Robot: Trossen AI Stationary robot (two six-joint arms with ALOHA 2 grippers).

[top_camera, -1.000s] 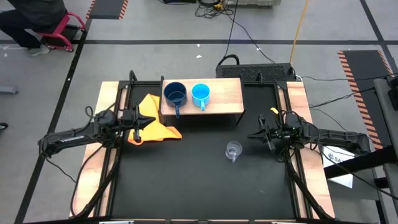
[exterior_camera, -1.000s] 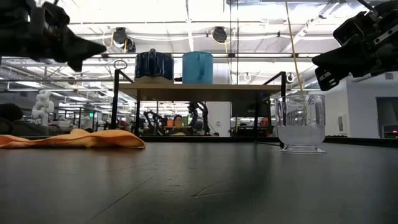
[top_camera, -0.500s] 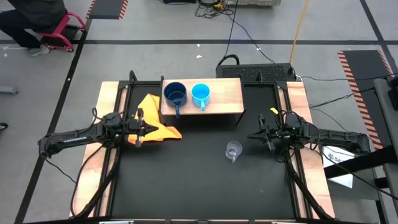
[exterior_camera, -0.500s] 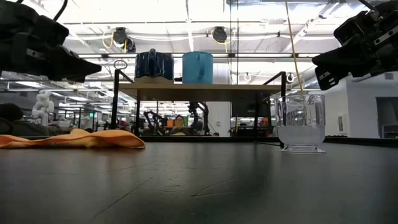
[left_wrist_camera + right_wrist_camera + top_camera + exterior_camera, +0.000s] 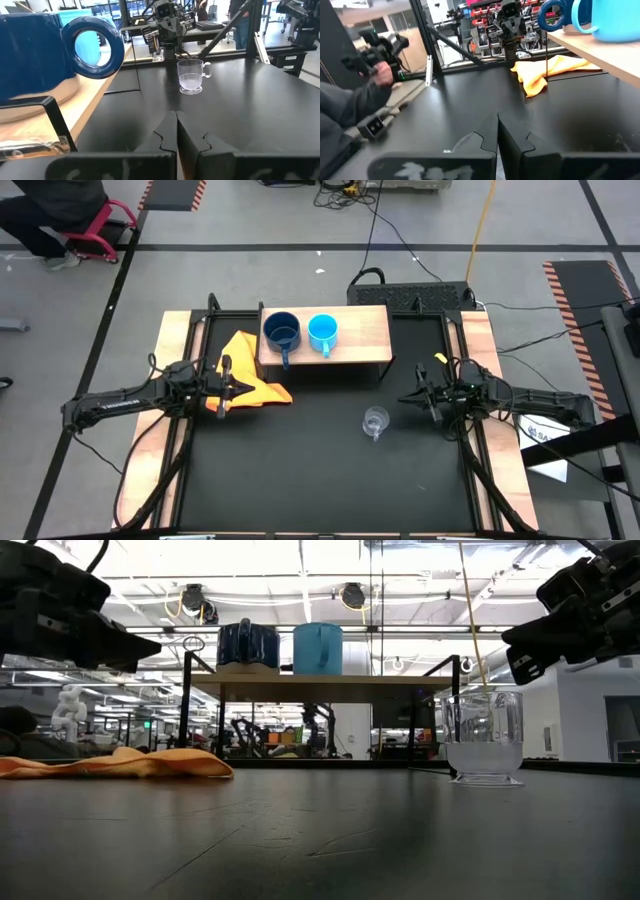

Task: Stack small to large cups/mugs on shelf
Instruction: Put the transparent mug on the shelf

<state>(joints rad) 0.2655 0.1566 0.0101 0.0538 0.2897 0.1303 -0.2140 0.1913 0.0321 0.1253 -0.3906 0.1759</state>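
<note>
High view: since a second ago the left gripper (image 5: 236,388) has shifted only slightly over the yellow-orange cloth (image 5: 247,374), near the shelf's left end, and has held there for the last half second; its fingers are pressed together, holding nothing. The right gripper (image 5: 411,397) is unchanged near the right edge of the table (image 5: 300,480), fingers likewise closed and empty. Dark blue mug (image 5: 282,333) and light blue mug (image 5: 322,331) stand side by side on the left half of the shelf (image 5: 362,332). The glass cup (image 5: 375,421) remains on the tabletop, forward of the shelf's right end. Judgement: two cups placed, the smallest outstanding.

Low view: the shelf is a pale wood board on thin dark legs; both mugs are opaque, glossy cylinders. The glass cup (image 5: 484,736) is clear, with a thick base.

Left wrist view: closed fingertips point toward the glass cup (image 5: 190,76), its handle visible; the dark blue mug (image 5: 55,50) has a rounded loop handle.

Right wrist view: matte black tabletop; the cloth (image 5: 551,70) lies crumpled and soft.
</note>
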